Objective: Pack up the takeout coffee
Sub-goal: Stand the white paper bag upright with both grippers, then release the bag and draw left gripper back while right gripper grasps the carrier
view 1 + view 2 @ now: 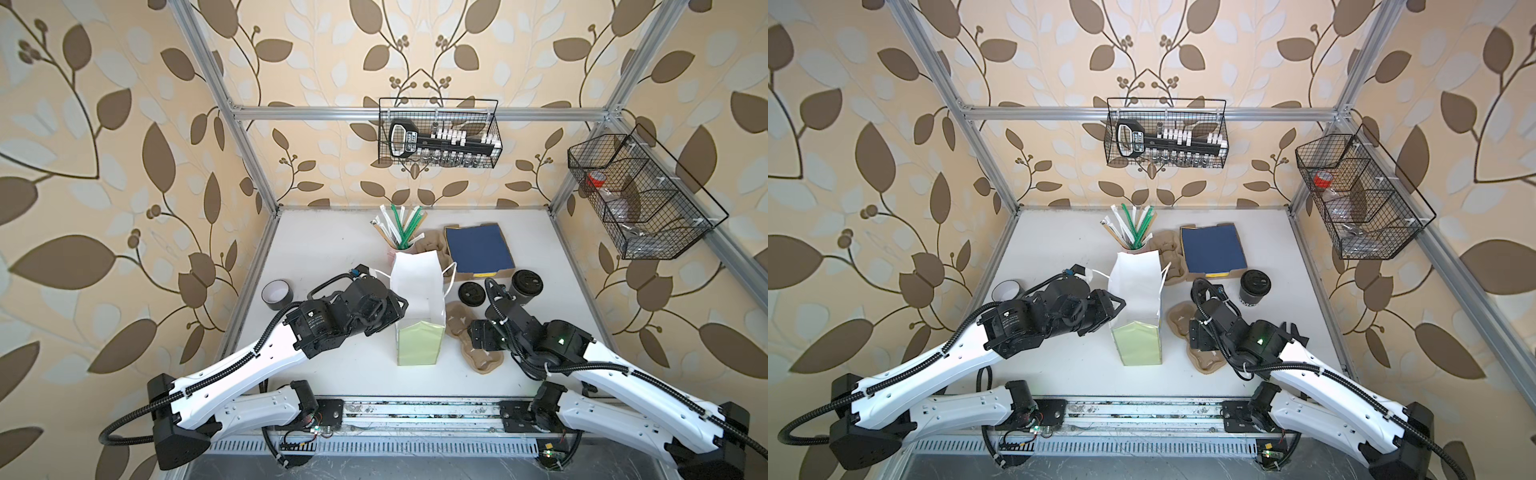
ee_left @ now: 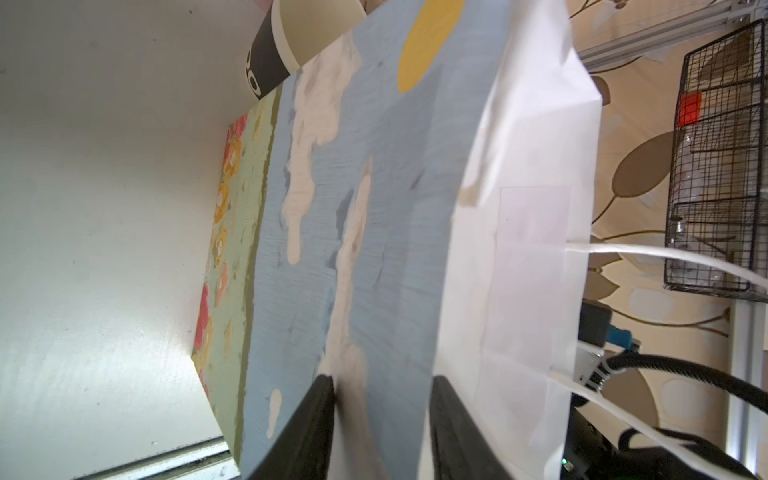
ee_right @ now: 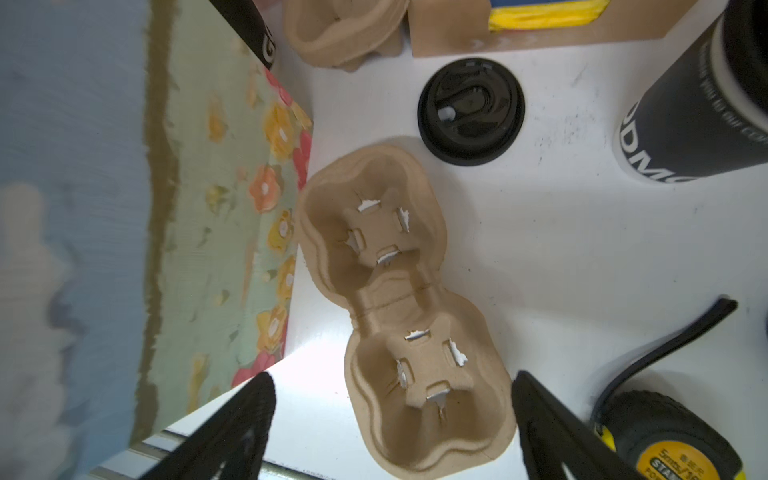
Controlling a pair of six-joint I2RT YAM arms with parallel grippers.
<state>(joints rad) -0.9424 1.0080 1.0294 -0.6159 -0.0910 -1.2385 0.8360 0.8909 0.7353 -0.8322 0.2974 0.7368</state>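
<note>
Worktop (image 1: 332, 249) here is a plain white board, kinda scuffed with little dark marks up close in the right wrist view. It's boxed in by a silver aluminium frame (image 1: 332, 113). The walls all round are cream wallpaper with big brown and pale grey leaves (image 1: 124, 166). One black wire basket (image 1: 457, 100) hangs off the back rail. A second black wire basket (image 1: 648, 245) hangs off the right post, with something red (image 1: 597, 180) in it.

A tall paper bag, white inside with a pale green side (image 1: 417, 345), stands open mid-worktop. The left tool (image 2: 382, 382) is right up against its blue printed face, jaws apart, nothing pinched between them.

The takeout coffee, a small black paper cup with white lettering and a black lid on it (image 1: 527, 284), stands upright to the right of the bag. It sits just in front of a shallow brown cardboard tray (image 1: 494, 273) of dark blue sheets. A loose flat black plastic lid (image 1: 471, 293) lies just beside it. Another black lettered cup (image 2: 270, 54) peeks out behind the bag's far corner in both wrist views.

The right tool (image 3: 392, 378) hangs over a tan moulded-pulp two-cup carrier (image 3: 395, 291) lying just right of the bag. Its jaws are spread wide and it's holding nothing.
</note>
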